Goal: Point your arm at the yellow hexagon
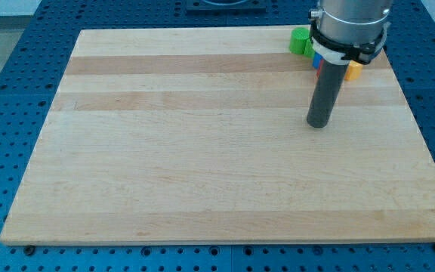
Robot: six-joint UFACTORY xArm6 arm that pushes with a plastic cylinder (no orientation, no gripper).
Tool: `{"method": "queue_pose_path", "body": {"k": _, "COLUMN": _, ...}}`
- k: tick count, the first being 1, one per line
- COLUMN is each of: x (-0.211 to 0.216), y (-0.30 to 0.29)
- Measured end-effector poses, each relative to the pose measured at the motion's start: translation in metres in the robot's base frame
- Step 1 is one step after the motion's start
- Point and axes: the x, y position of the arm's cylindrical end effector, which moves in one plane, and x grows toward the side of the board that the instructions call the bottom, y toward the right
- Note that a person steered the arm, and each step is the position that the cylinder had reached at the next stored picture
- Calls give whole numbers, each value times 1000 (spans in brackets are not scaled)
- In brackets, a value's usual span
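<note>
A yellow block (353,71), the hexagon as far as I can tell, peeks out at the view's top right, mostly hidden behind my rod. My tip (319,124) rests on the wooden board (202,151), below and a little left of that yellow block, apart from it. A green block (300,41) sits at the board's top edge, left of the rod. Slivers of a blue block (316,57) and a red block (318,72) show at the rod's left edge; their shapes are hidden.
The board lies on a blue perforated table (21,91). The arm's grey body (351,23) looms over the top right corner and covers part of the block cluster.
</note>
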Motion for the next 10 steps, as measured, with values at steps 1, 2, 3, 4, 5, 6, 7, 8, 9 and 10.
{"method": "queue_pose_path", "body": {"k": 1, "x": 9, "y": 10}}
{"method": "queue_pose_path", "body": {"k": 2, "x": 23, "y": 35}}
{"method": "queue_pose_path", "body": {"k": 3, "x": 23, "y": 35}}
{"method": "queue_pose_path", "body": {"k": 4, "x": -11, "y": 44}}
{"method": "queue_pose_path", "body": {"k": 5, "x": -53, "y": 57}}
{"method": "queue_pose_path", "body": {"k": 6, "x": -60, "y": 87}}
{"method": "queue_pose_path", "body": {"k": 7, "x": -63, "y": 119}}
{"method": "queue_pose_path", "body": {"k": 8, "x": -103, "y": 133}}
{"method": "queue_pose_path", "body": {"k": 9, "x": -135, "y": 133}}
{"method": "queue_pose_path", "body": {"k": 10, "x": -146, "y": 133}}
